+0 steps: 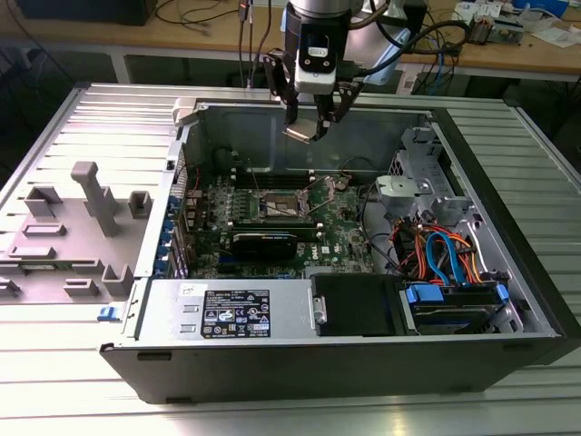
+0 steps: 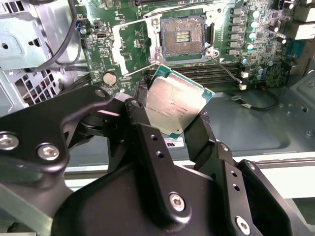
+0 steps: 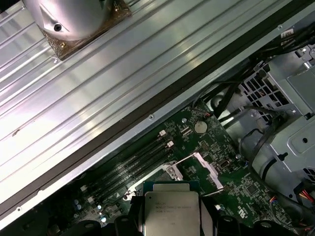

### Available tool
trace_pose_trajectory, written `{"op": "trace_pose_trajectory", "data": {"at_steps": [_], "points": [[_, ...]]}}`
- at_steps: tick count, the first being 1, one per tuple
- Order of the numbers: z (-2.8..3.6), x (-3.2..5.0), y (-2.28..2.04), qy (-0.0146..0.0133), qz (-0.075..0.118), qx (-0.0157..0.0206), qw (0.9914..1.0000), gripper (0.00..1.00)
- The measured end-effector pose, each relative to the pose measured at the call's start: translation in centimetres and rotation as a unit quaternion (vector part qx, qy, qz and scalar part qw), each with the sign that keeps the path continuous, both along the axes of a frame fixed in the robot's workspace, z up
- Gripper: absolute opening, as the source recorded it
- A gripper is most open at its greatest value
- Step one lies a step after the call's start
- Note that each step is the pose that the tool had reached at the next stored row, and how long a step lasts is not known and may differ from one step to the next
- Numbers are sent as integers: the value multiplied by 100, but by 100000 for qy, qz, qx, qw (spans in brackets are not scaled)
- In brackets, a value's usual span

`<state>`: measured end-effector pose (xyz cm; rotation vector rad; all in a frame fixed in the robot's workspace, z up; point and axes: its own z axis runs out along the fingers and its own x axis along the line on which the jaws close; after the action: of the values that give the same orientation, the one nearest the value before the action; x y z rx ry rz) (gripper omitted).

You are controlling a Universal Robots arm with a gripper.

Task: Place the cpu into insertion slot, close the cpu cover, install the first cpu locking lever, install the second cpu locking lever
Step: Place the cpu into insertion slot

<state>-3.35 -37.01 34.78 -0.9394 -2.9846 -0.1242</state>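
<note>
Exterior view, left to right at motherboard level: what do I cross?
Grey moulded fixture → insertion slot → silver bracket → blue cables. The hand, shut on the cpu, hangs above the slot, so it is left out of the order.

In the first wrist view the cpu [image 3: 172,212] was cut off at the edge. The insertion slot [image 3: 160,176] was largely hidden behind it.

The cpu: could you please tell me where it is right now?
In the exterior view the cpu is held between the fingers of the gripper above the open computer case; the empty insertion slot is on the motherboard below.
</note>
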Motion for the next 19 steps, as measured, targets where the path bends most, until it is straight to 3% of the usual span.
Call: {"op": "trace_pose_trajectory", "data": {"at_steps": [13,16,19], "points": [[-10,0,0,-8,-65,23,100000,55],[-51,0,0,3,-1771,-8,99984,55],[-115,0,0,26,-4398,-10,99903,55]]}}
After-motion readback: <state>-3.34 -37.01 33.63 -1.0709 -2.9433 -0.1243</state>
